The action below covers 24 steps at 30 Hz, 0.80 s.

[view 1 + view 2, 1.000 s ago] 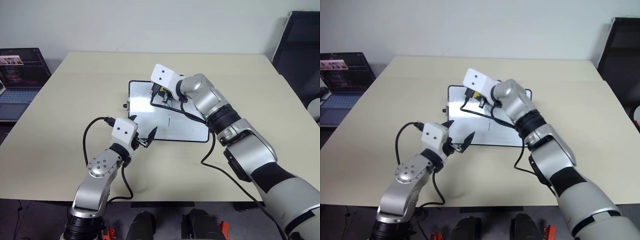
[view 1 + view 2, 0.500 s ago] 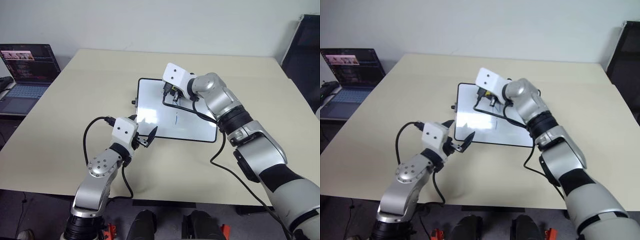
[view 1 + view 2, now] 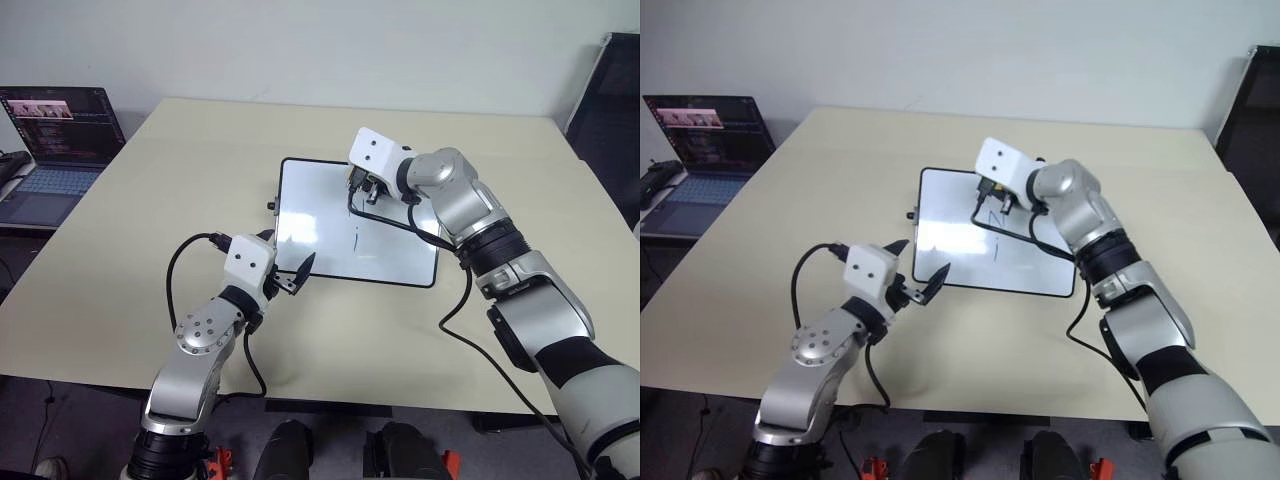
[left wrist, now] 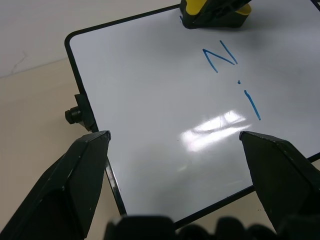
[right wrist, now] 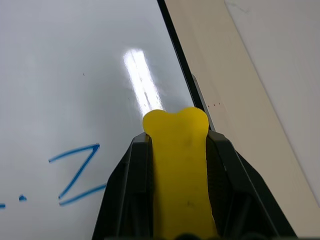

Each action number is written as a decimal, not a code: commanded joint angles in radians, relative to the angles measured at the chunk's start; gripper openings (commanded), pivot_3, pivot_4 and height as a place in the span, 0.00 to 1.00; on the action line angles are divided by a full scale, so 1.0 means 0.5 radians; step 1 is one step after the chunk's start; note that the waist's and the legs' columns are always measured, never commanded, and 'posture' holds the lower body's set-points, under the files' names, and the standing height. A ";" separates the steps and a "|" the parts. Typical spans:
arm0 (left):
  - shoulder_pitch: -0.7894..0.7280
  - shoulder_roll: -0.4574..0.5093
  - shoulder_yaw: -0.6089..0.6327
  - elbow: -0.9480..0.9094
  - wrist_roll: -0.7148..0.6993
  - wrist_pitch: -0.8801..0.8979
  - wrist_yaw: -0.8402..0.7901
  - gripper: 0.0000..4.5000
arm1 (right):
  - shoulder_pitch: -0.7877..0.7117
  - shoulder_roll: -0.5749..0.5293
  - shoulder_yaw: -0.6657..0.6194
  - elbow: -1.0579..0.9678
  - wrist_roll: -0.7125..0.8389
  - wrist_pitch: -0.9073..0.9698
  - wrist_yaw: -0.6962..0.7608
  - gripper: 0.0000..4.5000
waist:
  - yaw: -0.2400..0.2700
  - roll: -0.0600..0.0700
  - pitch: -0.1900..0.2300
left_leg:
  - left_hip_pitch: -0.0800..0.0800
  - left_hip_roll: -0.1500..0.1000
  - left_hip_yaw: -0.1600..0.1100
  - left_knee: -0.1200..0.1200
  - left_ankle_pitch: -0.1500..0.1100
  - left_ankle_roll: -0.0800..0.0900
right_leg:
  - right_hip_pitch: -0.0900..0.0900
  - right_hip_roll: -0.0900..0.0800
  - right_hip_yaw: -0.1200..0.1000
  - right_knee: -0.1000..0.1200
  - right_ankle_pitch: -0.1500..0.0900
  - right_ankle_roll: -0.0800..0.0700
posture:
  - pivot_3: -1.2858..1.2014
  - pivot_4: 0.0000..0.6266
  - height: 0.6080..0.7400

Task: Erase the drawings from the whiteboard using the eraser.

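whiteboard (image 3: 320,225) lies flat mid-table (image 3: 150,220), long side across. all places below are rel. to the board.

around it: laptop (image 3: 55,135) well off past the board's left edge, beyond the table's far-left corner, screen lit. dark chair-like thing (image 3: 605,90) off past the right side, beyond the table's far-right corner. small black knob (image 4: 74,115) sticks out of the board's left frame. black cable (image 3: 390,218) from the right arm drapes over the board's right part and crosses the right frame.

over the board: right gripper (image 3: 360,190) at the far edge, right of centre, clamped on the eraser (image 5: 179,165); eraser's black underside sits at the board surface in the left wrist view, contact can't tell. drawings (image 4: 235,75): blue "n" just beside the eraser, dot + short stroke below it toward the near edge.

left gripper (image 3: 285,262) at the board's near-left corner, fingers (image 4: 75,180) spread wide, holding nothing, one either side of that corner.

room: board's left half bare and glossy. bare tabletop all round the frame, widest on the left and right sides.
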 commanded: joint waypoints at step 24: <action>-0.049 0.017 0.008 -0.024 0.010 -0.039 -0.050 1.00 | 0.101 -0.101 -0.078 -0.655 0.085 0.673 0.172 0.24 | -0.002 0.002 0.002 | -0.002 0.000 -0.001 -0.004 0.000 0.000 | -0.002 -0.001 0.000 -0.003 0.000 0.000 | 0.52 0.24 1.00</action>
